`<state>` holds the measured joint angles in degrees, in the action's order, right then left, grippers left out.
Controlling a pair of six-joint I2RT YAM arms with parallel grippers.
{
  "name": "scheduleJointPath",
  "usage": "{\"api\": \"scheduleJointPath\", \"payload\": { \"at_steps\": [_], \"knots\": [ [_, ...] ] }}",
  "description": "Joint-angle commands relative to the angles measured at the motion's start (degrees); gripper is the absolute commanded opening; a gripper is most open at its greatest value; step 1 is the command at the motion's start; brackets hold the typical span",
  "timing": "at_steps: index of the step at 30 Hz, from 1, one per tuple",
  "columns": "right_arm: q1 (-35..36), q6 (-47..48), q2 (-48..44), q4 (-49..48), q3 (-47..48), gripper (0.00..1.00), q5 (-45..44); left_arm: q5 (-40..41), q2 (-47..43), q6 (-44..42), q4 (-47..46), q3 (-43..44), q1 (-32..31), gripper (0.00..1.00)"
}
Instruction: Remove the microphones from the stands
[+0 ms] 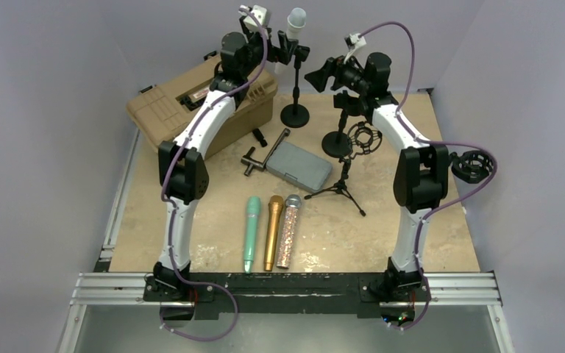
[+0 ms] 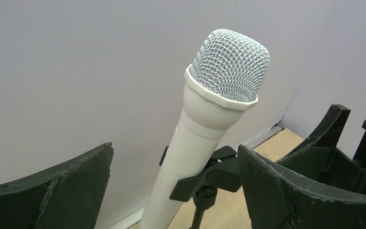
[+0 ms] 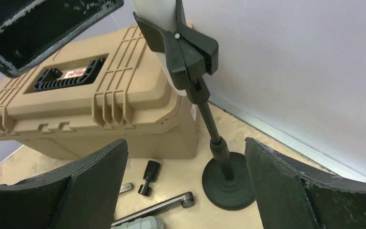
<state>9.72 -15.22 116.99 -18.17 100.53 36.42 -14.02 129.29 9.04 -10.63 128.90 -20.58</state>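
With the arm stretched high to the back, our left claw (image 2: 175, 149) is released, the white microphone (image 2: 205, 119) showing between its jaws, tilted in the clip (image 3: 181, 45) of the stand (image 3: 215, 131). We should clench on the body above the clip, then pull along its axis. Our right claw (image 3: 186, 143), released too, faces the stand's post, ready to steady it.

A robotics lab's test cell: plain pale grey walls (image 1: 44, 73) box in a bare tan wooden tabletop (image 1: 353, 243). A silver aluminium rail (image 1: 471, 288) along the bottom of the frame carries one white-and-black robot arm (image 1: 180, 228) at lower left and another white-and-black arm (image 1: 412, 235) at lower right. A tan hard plastic case (image 1: 169, 110) sits at upper left.
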Motion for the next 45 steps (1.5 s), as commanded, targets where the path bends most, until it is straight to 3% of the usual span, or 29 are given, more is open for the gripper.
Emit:
{"api": "scheduleJointPath", "payload": {
  "at_steps": [1,9,21,29,33,36,45],
  "knots": [
    [0.2,-1.5,-0.6,-2.8,3.2,0.90,2.1,-3.3,3.3,1.6,-11.2,4.7,1.0,1.00],
    [0.3,1.1,1.9,0.5,7.0,0.90,2.1,-2.0,9.0,0.5,-20.2,7.2,0.7,0.91],
    [0.9,2.7,10.0,-0.2,17.2,0.90,0.4,-2.5,12.2,-1.5,-24.6,9.2,-0.7,0.73],
    [1.0,4.2,12.3,0.1,20.1,0.90,-0.4,-4.5,13.2,-5.0,-22.1,11.8,-2.0,0.46],
    [1.1,4.3,13.2,-0.9,21.2,0.90,-0.4,-5.6,12.9,-5.3,-21.2,12.1,-2.3,0.25],
    [1.1,4.6,14.1,-2.7,22.0,0.90,-0.2,-5.9,12.3,-5.3,-21.1,11.6,-2.4,0.00],
    [1.1,5.3,16.8,-5.6,24.3,0.84,0.8,-6.9,10.3,-5.0,-20.6,9.3,-3.0,0.00]
  ]
}}
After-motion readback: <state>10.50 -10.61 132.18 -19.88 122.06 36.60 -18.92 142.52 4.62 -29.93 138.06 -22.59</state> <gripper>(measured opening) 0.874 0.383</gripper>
